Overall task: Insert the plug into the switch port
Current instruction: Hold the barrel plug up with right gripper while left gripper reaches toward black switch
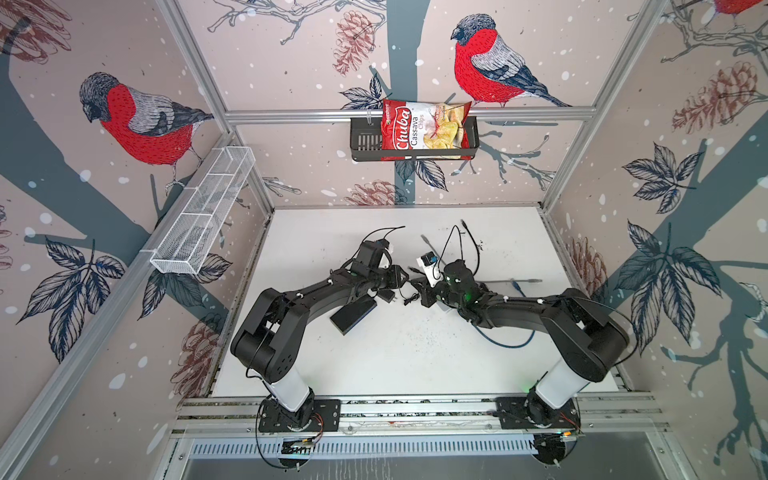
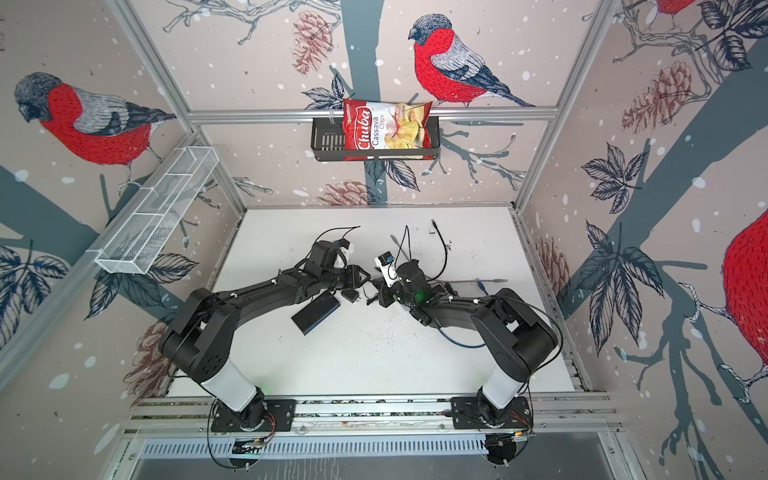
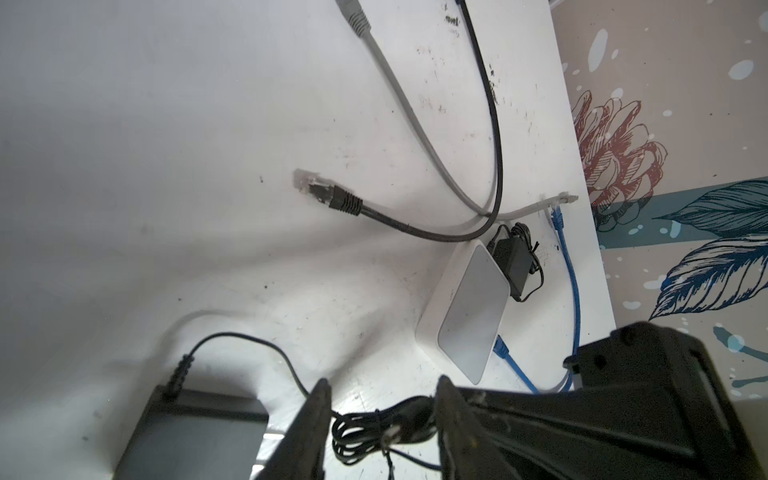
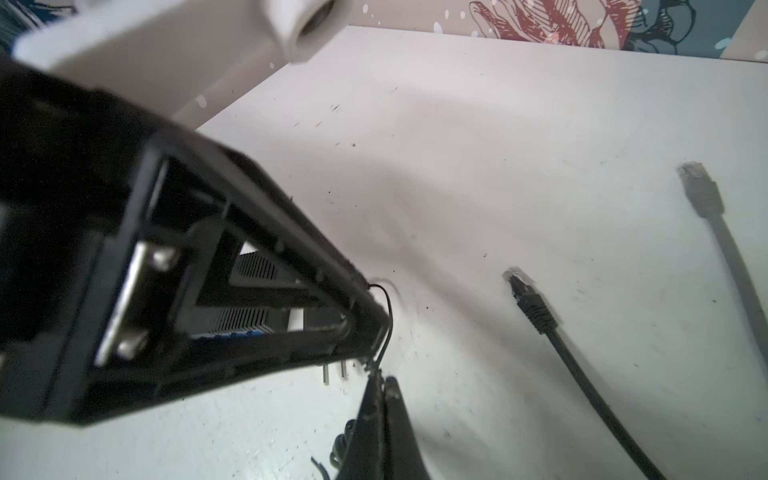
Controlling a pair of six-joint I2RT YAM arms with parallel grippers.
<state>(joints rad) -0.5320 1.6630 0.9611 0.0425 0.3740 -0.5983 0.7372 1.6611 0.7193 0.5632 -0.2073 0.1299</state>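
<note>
Two arms are hovering over the middle of the white worktop [image 1: 415, 365], their tools nearly tip to tip. Below them the black switch [image 1: 353, 318] is lying flat. Its long axis is running on the 8-to-2 o'clock line in both top views. It is sitting at about 7 o'clock from the left tool [image 3: 382, 382], nearer to it than to the right tool [image 4: 382, 380]. Just beside the switch's 2 o'clock end a small black adapter [image 1: 386, 296] is resting, its thin cord [image 3: 357, 432] bunched in a coil. The left tool's jaws are standing partly apart, well above that coil. The right tool is shut, with no cord in its jaws. The cord's end, slim and ribbed, is standing against the adapter's edge in the left wrist view. By my judgement, the left arm is sitting better placed to press along the plug's axis.
</note>
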